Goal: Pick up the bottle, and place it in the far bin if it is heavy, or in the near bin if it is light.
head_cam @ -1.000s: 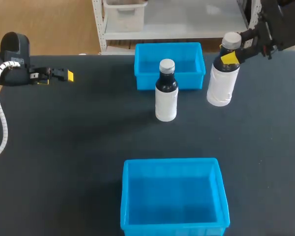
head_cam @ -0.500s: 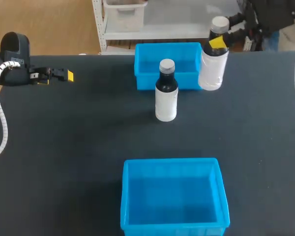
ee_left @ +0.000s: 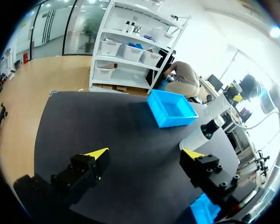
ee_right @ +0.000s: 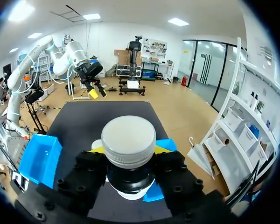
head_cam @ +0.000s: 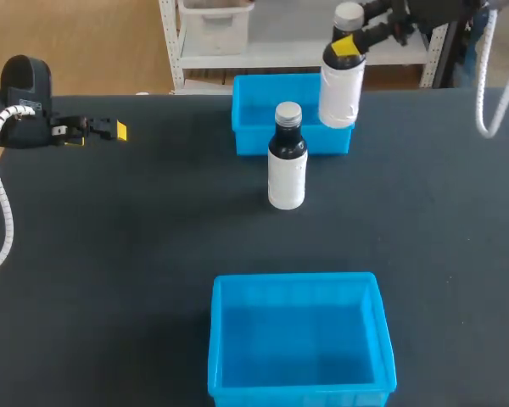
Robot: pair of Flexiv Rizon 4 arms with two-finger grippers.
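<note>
In the head view, your right gripper (head_cam: 346, 44) is clamped on the neck of the white-labelled dark bottle with a pale cap (head_cam: 339, 89). It holds the bottle upright, apparently above the right end of the far blue plastic bin (head_cam: 253, 91). A second similar bottle (head_cam: 287, 165) stands on the table just before that bin, and the near blue plastic bin (head_cam: 219, 339) lies well apart.

In the left wrist view, your left gripper (ee_left: 144, 154) has its fingers wide apart with nothing between them.

In the right wrist view, both fingers press the neck just under the cap. I judge the pickup done; lowering and release remain.
</note>
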